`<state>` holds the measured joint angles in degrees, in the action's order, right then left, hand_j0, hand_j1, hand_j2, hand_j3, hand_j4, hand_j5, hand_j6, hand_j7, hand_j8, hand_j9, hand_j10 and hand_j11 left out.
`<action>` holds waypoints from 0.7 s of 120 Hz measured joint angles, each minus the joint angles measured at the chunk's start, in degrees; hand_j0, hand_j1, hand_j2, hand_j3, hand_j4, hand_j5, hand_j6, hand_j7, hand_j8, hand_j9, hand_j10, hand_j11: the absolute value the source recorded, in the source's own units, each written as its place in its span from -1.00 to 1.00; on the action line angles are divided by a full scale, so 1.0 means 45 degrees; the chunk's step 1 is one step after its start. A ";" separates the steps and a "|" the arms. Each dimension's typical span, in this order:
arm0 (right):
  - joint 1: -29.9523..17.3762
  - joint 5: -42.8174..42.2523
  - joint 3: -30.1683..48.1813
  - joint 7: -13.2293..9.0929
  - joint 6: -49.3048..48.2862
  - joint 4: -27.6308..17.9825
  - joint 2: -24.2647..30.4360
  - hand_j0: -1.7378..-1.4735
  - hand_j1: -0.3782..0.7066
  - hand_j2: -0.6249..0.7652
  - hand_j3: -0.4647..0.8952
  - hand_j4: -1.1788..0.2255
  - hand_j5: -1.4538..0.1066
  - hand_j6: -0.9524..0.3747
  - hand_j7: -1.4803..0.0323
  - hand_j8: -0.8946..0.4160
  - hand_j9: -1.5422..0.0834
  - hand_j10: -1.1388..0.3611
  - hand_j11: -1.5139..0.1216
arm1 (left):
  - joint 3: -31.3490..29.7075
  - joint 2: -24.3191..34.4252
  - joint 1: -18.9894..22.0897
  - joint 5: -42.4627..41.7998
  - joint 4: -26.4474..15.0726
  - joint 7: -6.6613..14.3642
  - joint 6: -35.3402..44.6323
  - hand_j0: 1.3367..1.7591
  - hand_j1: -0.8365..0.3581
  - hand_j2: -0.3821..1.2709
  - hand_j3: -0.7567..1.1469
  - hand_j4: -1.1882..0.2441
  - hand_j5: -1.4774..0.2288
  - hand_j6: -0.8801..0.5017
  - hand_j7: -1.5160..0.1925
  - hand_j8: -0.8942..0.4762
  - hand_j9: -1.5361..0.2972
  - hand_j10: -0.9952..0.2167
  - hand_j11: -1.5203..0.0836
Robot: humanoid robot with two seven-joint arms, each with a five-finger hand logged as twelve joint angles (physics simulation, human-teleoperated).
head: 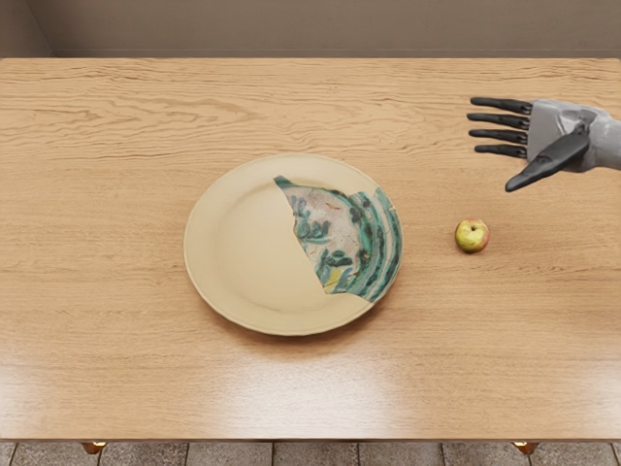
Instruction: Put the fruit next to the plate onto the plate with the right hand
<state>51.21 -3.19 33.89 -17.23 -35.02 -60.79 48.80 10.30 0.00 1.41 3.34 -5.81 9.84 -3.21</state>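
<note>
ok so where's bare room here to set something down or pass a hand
Bare wooden table lies left of the round cream plate with a green patterned wedge, behind it along the far edge, and along the near edge. Tighter: the gap between plate and small yellow-green apple, near the open grey right hand.

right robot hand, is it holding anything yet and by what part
Nothing is held. The right robot hand is open with fingers spread, up and to the right of the apple, which lies on the table beside the plate.
</note>
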 joint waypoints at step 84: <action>0.0359 -0.7176 -0.2327 -0.1825 0.8743 -0.8216 0.4545 -0.40 -0.88 -0.11 -0.32 0.62 0.81 0.37 0.90 0.30 0.84 0.47 0.80 | 0.0001 0.0000 0.0000 0.0000 0.0000 0.0000 0.0000 0.52 0.50 -0.48 -0.21 0.32 0.36 -0.08 0.40 -0.05 0.33 0.24 0.50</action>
<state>52.83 -35.48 23.41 -25.44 4.33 -97.76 69.26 10.30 0.00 1.41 3.34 -5.81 9.84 -3.21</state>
